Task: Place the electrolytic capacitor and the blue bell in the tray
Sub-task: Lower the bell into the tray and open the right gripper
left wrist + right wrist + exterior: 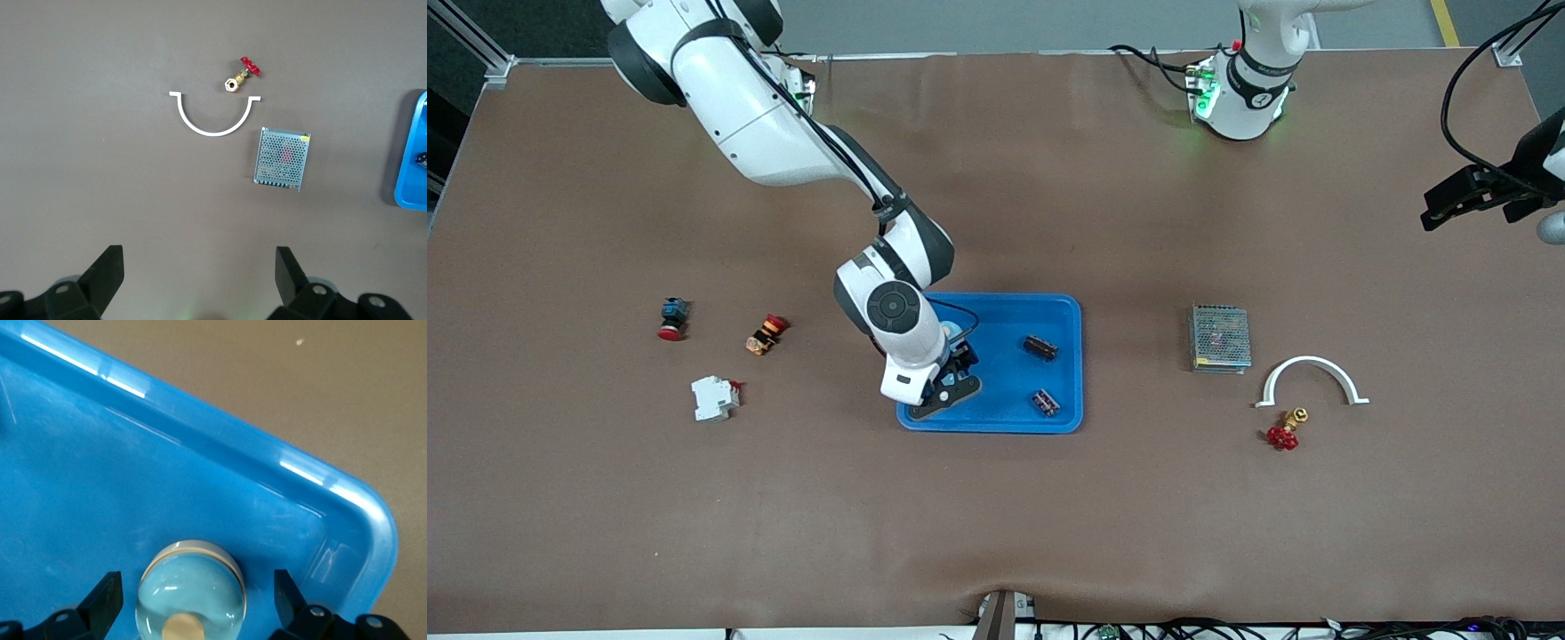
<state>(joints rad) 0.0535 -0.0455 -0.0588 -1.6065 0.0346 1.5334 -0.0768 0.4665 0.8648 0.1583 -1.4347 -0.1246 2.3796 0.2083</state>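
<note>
In the tray [1064, 311] two dark capacitors [1040, 348] [1046, 402] are seen, and the blue bell [191, 595] lies between the wide open jaws of the right gripper [951, 378]. The left gripper [200, 283] is held open over bare table.

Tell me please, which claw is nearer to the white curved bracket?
The left claw. It hangs open above bare table beside the white curved bracket. The right claw is over the tray, open around the blue bell.
</note>
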